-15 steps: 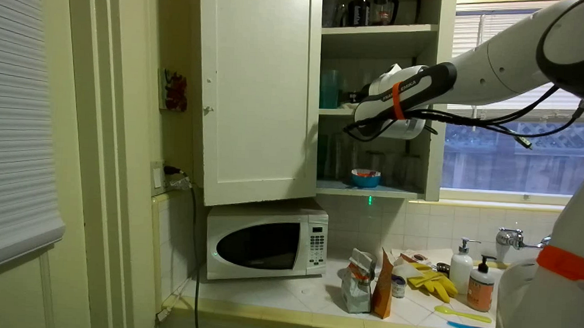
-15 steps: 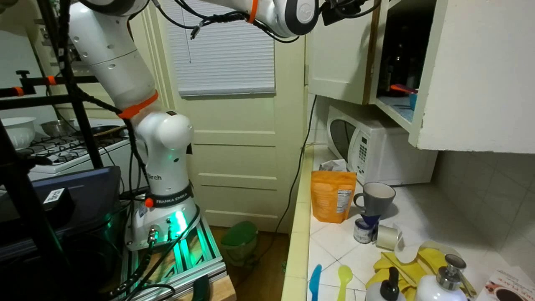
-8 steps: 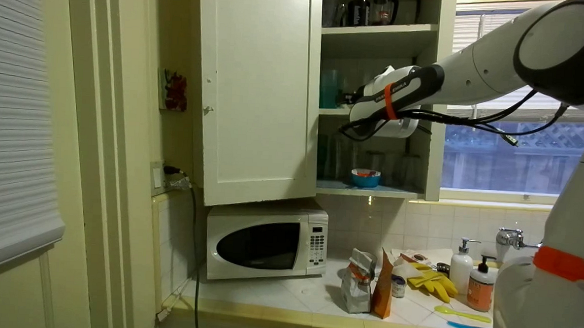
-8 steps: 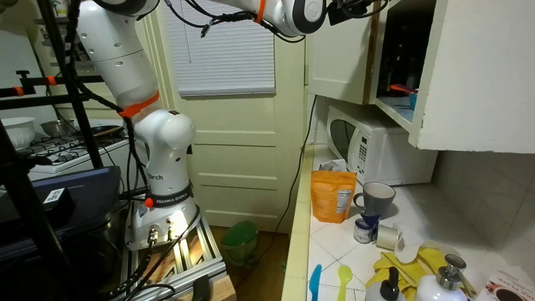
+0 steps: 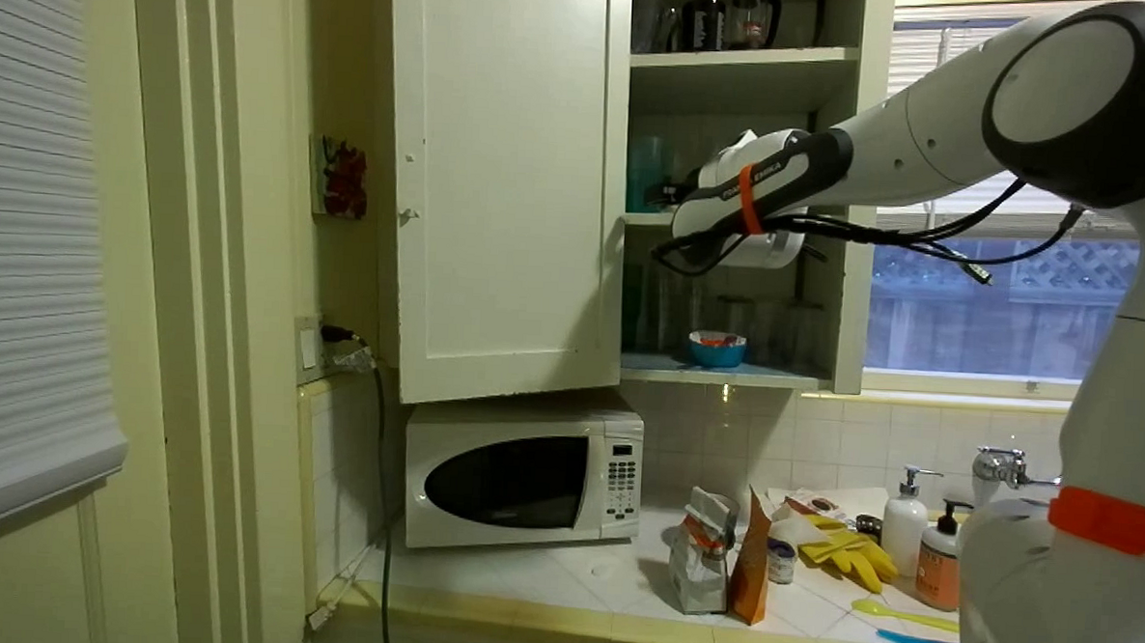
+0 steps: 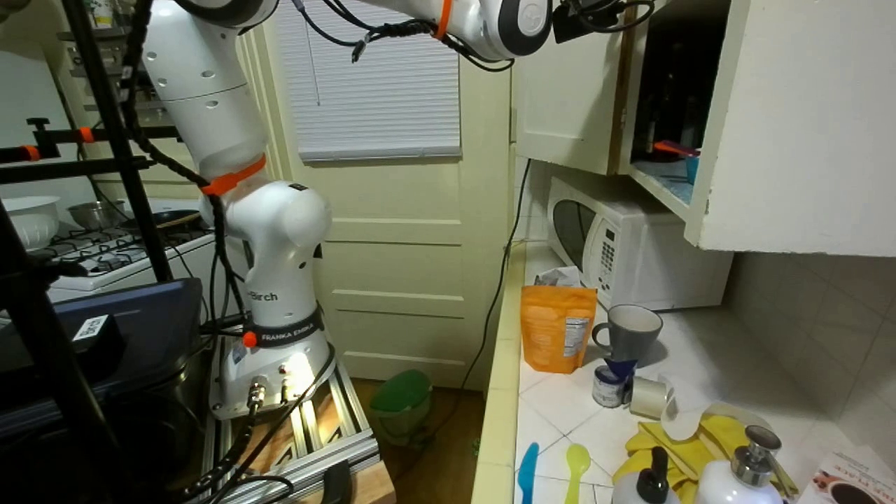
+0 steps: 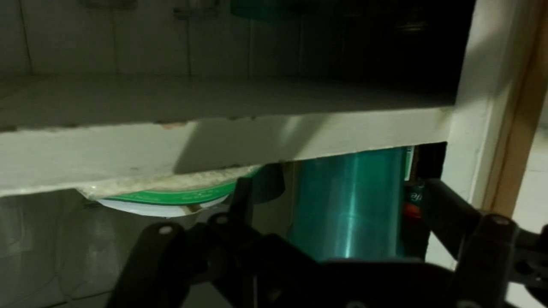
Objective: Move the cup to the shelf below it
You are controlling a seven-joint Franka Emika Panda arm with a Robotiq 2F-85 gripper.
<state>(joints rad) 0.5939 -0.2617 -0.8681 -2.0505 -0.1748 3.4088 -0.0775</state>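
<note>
The teal cup (image 5: 647,170) stands on the middle shelf (image 5: 646,219) of the open cupboard, near its left side in an exterior view. The wrist view stands upside down, so the cup (image 7: 349,205) seems to hang from the shelf edge (image 7: 128,147). My gripper (image 7: 346,201) is open, one finger on each side of the cup in that view, with gaps on both sides. In an exterior view the gripper (image 5: 670,192) is at the front of the cup and overlaps its lower part. The lower shelf (image 5: 650,365) is below. In an exterior view (image 6: 675,105) the cupboard's inside is dark and hides the cup.
A blue bowl (image 5: 716,351) stands on the lower shelf with several clear glasses (image 5: 679,307) behind. The open door (image 5: 516,184) is left of the cup. A green-rimmed packet (image 7: 171,194) lies beside the cup. A microwave (image 5: 522,479) stands below the cupboard.
The arm has moved left in the exterior view that faces the cupboard, and right in the view along the counter. The gripper has come closer to the cup. The cup has not visibly moved.
</note>
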